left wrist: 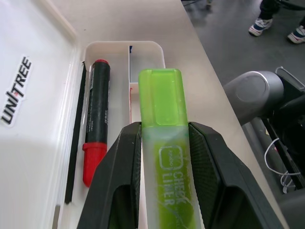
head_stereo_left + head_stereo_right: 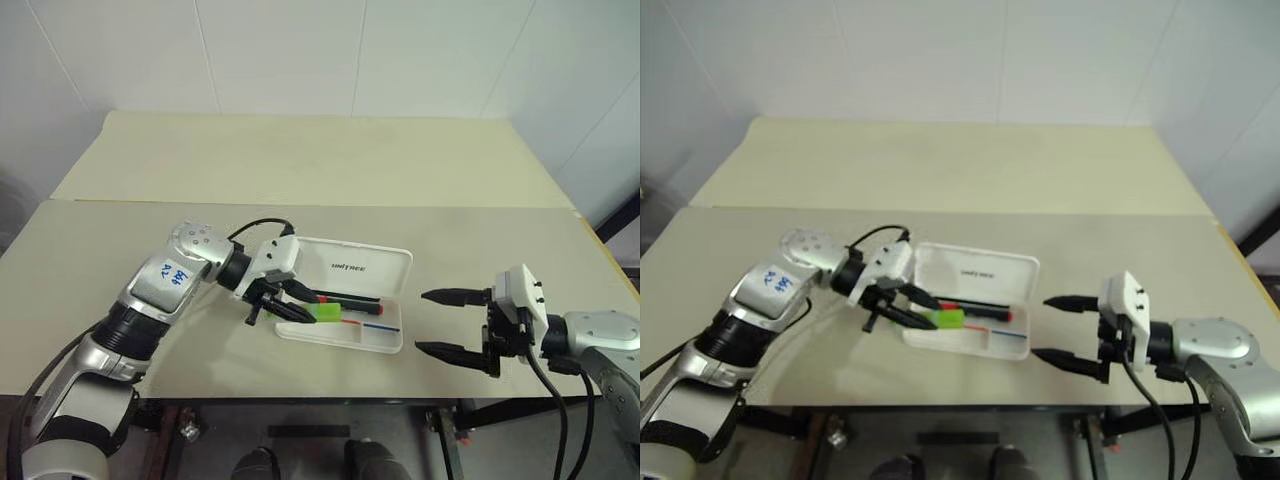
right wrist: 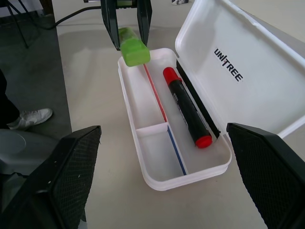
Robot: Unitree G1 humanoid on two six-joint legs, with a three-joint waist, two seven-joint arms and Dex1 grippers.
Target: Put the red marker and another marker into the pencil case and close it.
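The white pencil case [image 2: 388, 340] lies open on the table, its lid [image 2: 355, 264] folded back. Inside, along the hinge side, rests the red marker [image 2: 352, 299], red at both ends with a black middle [image 1: 97, 119]. My left gripper [image 2: 306, 308] is shut on the lime-green marker [image 2: 326, 312] and holds it tilted over the case's left end, cap forward [image 1: 162, 102] above the long front compartment [image 3: 143, 102]. To the right of the case, clear of it, my right gripper [image 2: 440, 322] stands open with nothing between its fingers.
The case sits near the front edge of the beige table [image 2: 300, 385], with more tabletop behind it and a seam [image 2: 400, 206] further back. A person's shoes [image 1: 259, 26] stand on the floor beyond the table edge.
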